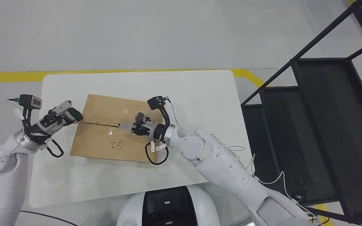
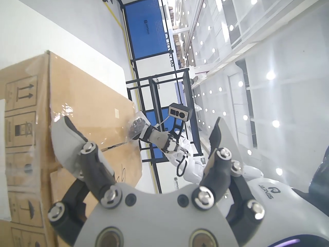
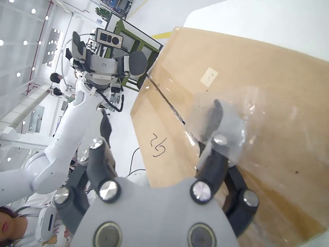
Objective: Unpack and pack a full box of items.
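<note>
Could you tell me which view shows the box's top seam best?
The right wrist view: the seam lies close, a dark crack. The top view shows a thin line; the left wrist view, a short stretch.

Arms (image 1: 226,164) glossy white, segmented shells. Wrists (image 1: 163,132) dark grey & black w/ looped black cables (image 1: 150,153) — small grey camera box (image 1: 157,102) atop each. Wrist plate (image 2: 156,217) light grey, silver round screws (image 2: 110,197), black linkages (image 2: 95,165); jaws white-backed, dark pads (image 2: 218,132).

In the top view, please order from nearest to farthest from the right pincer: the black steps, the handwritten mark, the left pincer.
1. The handwritten mark, on the box top.
2. The left pincer, at the box's end.
3. The black steps, on the floor beyond the table.
</note>
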Robot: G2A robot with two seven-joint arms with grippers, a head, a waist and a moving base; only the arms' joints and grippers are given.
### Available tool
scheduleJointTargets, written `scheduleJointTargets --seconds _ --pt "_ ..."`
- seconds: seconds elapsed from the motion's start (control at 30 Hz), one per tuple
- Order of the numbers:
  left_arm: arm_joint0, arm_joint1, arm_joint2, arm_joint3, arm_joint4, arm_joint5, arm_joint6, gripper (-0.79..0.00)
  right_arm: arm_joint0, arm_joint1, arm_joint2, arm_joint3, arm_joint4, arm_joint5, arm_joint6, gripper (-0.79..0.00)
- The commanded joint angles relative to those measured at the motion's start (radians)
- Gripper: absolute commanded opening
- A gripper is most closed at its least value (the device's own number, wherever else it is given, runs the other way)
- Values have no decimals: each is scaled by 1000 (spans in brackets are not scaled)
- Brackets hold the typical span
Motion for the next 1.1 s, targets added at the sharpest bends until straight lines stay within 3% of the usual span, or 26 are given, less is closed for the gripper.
scheduleJointTargets --seconds 0.0,0.2,0.37,0.7,1.07 --pt "-8 1 -3 19 28 -1 31 0 -6 2 6 -12 -8 -14 -1 0" --pt "-36 -3 47 78 151 -6 105 0 -23 6 20 -49 -27 -19 10 0" --pt "-45 -7 102 93 206 -9 70 0 -44 14 43 -94 -50 -19 33 0" --pt "-43 -14 169 64 215 -14 35 0 -109 40 133 -129 -84 -1 66 0" --pt "-55 -26 243 32 202 1 48 0 -267 87 266 -277 -73 -60 172 0"
